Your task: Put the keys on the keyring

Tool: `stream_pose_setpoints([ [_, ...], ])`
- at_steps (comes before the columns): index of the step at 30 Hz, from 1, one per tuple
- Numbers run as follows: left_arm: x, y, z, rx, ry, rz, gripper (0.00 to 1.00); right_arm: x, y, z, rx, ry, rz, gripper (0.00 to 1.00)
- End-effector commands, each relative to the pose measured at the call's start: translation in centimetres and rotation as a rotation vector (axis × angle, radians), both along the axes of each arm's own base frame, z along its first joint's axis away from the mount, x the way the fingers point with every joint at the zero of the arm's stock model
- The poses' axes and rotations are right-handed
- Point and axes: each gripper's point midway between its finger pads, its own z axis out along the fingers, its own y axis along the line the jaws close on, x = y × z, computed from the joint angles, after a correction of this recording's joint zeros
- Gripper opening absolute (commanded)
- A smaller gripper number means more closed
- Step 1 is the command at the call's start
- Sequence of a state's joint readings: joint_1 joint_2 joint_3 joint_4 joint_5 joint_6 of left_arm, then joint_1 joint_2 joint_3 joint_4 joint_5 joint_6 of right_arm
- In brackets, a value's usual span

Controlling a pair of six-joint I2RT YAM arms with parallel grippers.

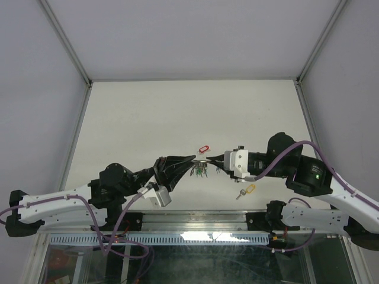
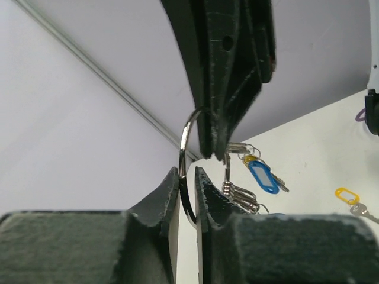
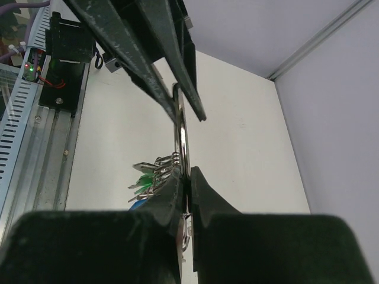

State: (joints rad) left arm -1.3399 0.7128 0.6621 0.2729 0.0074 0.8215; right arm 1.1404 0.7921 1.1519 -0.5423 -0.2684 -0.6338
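The keyring (image 1: 201, 161) is a thin silver ring held above the table between both grippers. My right gripper (image 3: 188, 171) is shut on its lower edge (image 3: 180, 130). My left gripper (image 2: 187, 170) straddles the opposite side of the keyring (image 2: 185, 142). The wire touches one finger, and a sliver of gap shows beside the other. Several keys (image 1: 198, 171) hang from the ring, among them a green-headed one (image 3: 142, 180) and a blue-tagged one (image 2: 263, 176). A yellow-tagged key (image 1: 247, 190) and a red-tagged key (image 1: 204, 148) lie loose on the table.
The white table (image 1: 177, 112) is enclosed by pale walls at the back and sides. A metal rail with a slotted cable duct (image 1: 177, 238) runs along the near edge by the arm bases.
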Motion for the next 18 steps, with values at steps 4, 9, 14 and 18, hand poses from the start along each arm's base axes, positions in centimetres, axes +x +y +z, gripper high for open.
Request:
stream_pose_setpoints([
  [4,0.6,0.3,2.1,-0.036,0.024,-0.023,0.0,-0.2,0.1,4.8,0.158,-0.084,0.015,0.0],
  [9,1.1,0.5,2.6,-0.051,0.038,-0.003,0.0,0.9,-0.8,5.1,0.2,-0.08,-0.066,0.31],
  [14,1.8,0.9,3.1,-0.07,0.065,0.033,0.0,1.9,-2.8,5.7,0.306,-0.075,-0.181,0.41],
  [18,2.4,1.3,3.8,-0.119,0.081,0.066,0.0,1.7,-3.3,5.0,0.329,-0.039,-0.192,0.29],
])
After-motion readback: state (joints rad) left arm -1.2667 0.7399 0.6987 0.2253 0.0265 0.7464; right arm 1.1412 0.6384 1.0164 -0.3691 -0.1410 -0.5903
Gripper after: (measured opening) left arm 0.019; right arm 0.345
